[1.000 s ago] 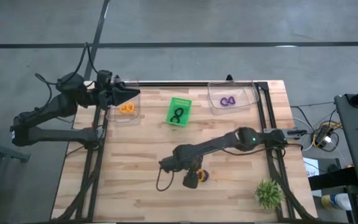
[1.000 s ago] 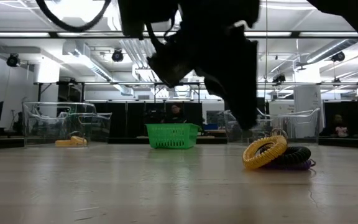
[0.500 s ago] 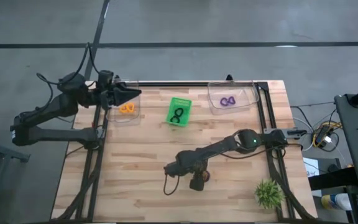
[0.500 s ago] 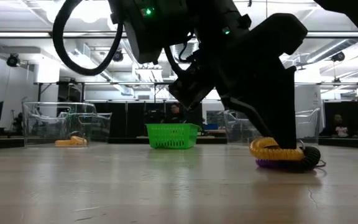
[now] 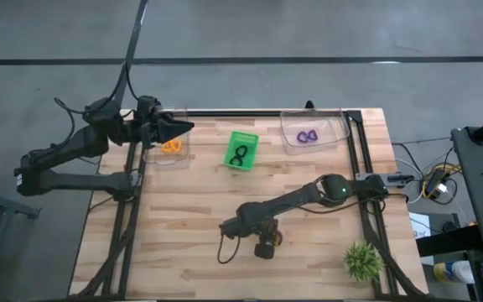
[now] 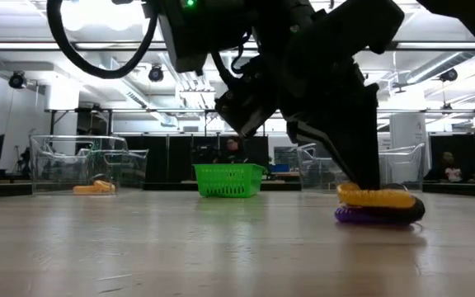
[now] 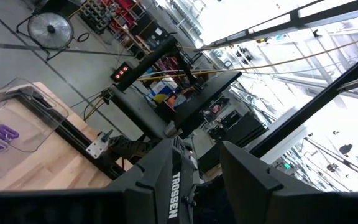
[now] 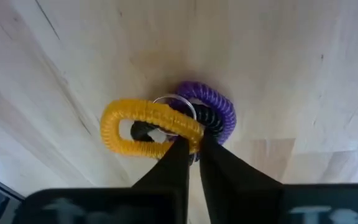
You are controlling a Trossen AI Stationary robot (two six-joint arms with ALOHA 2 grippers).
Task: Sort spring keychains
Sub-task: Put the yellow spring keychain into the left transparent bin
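Down at the near middle of the pale wooden counter [image 5: 183, 218], the right pincer [image 8: 190, 149] presses onto a small heap of spring keychains, its fingers nearly together, pinching the yellow-orange coiled loop [image 8: 148, 126] that lies over a purple coiled loop [image 8: 216, 109] and a black one [image 6: 409, 208]. Far back stand the green plastic basket [image 5: 241, 149] and two clear tubs [image 5: 313, 132]. The left pincer [image 5: 174, 127] hovers above the left tub; it is partly open.
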